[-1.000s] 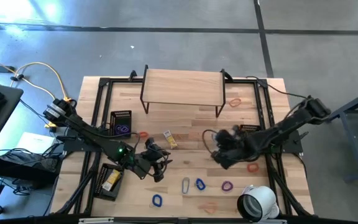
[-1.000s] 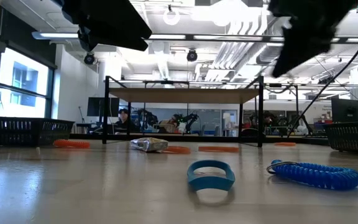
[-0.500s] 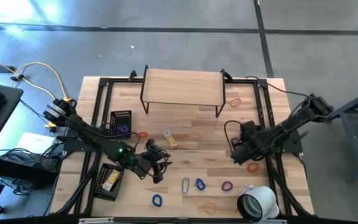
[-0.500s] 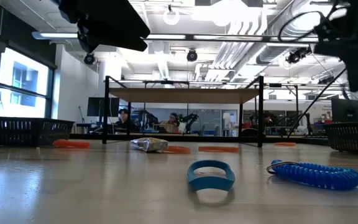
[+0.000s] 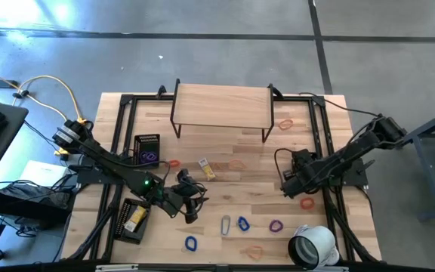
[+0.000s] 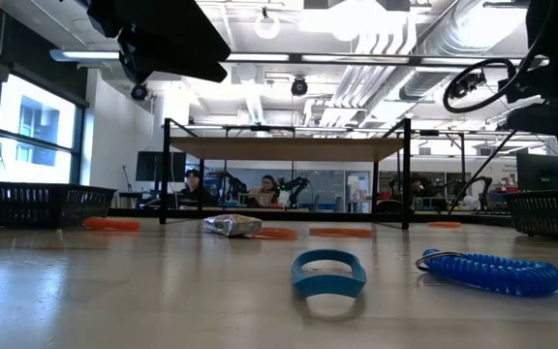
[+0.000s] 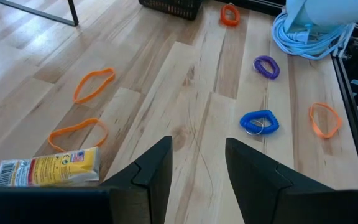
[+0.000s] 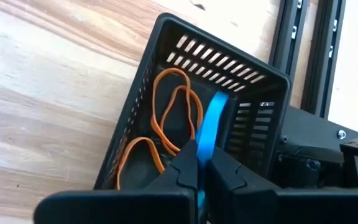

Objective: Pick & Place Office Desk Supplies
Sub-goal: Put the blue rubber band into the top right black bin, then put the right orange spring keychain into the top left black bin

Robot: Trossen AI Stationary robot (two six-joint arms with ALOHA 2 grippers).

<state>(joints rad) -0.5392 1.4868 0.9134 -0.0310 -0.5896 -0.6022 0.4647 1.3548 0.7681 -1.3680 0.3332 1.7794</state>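
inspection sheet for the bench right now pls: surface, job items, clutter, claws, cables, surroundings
Surface: wooden table, small raised shelf at the back.
Job's things: blue loop in right claw; orange bands in black basket; yellow packet, purple loop loose.
Clutter: white cylindrical device with coiled cord.
Claws: right claw shut on blue loop over basket; left claw open, empty.
Cables: yellow cable off table left.
Surroundings: people seated in the lab behind.

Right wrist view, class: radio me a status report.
Right gripper shut on blue band, above black basket holding orange bands. Left gripper open, empty, mid-table. Nothing in the way.
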